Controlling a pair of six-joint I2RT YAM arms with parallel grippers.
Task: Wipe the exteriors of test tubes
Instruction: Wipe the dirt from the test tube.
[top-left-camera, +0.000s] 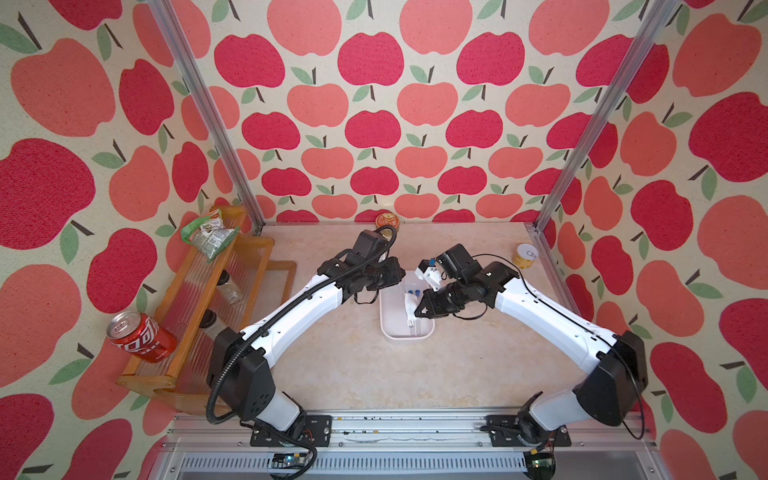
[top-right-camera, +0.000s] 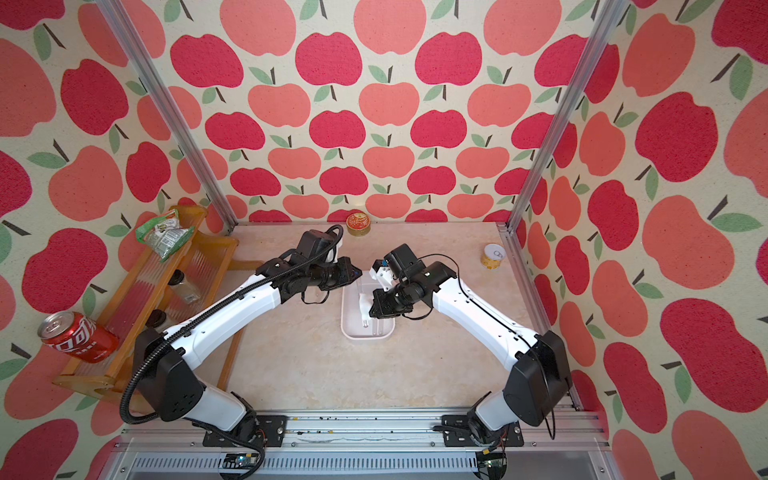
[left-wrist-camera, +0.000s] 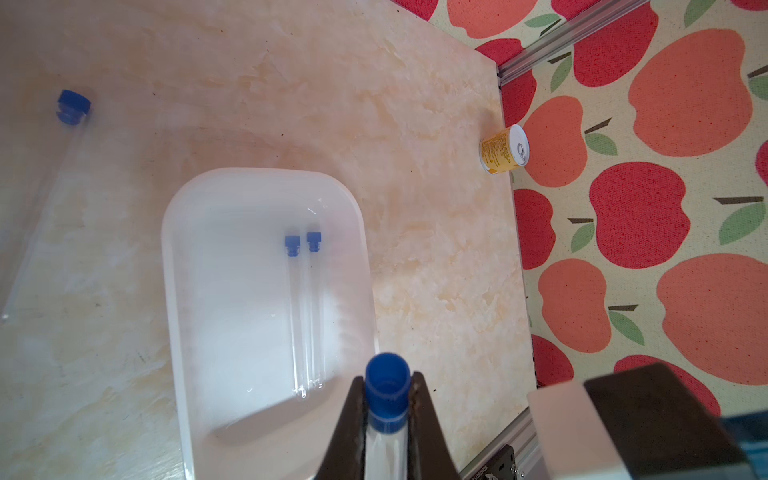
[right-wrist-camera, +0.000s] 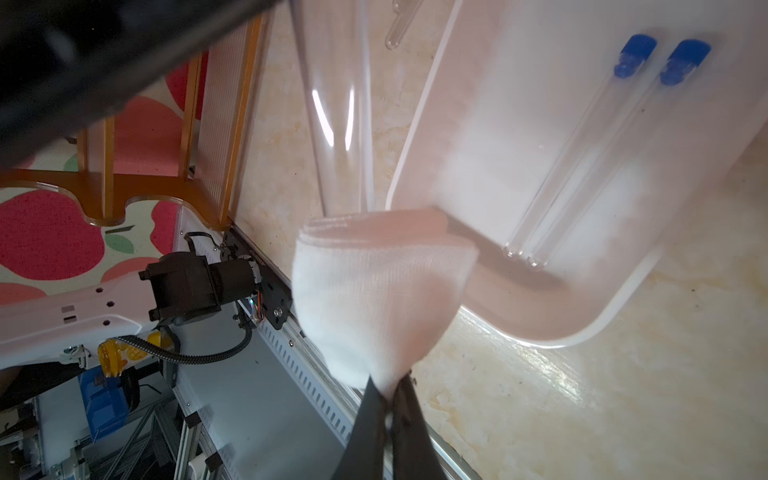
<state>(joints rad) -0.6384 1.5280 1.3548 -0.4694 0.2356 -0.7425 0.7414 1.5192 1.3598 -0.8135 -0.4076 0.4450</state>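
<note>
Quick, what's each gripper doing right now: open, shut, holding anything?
Left gripper: shut on a test tube.
Right gripper: shut on a white cloth.

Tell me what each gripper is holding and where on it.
Left gripper grips a test tube at its blue-capped end. Right gripper pinches a folded white cloth by one gathered edge.

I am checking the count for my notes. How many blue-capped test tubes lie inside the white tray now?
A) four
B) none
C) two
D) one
C: two test tubes lie side by side in the white tray, while a third tube is held in the left hand.
</note>
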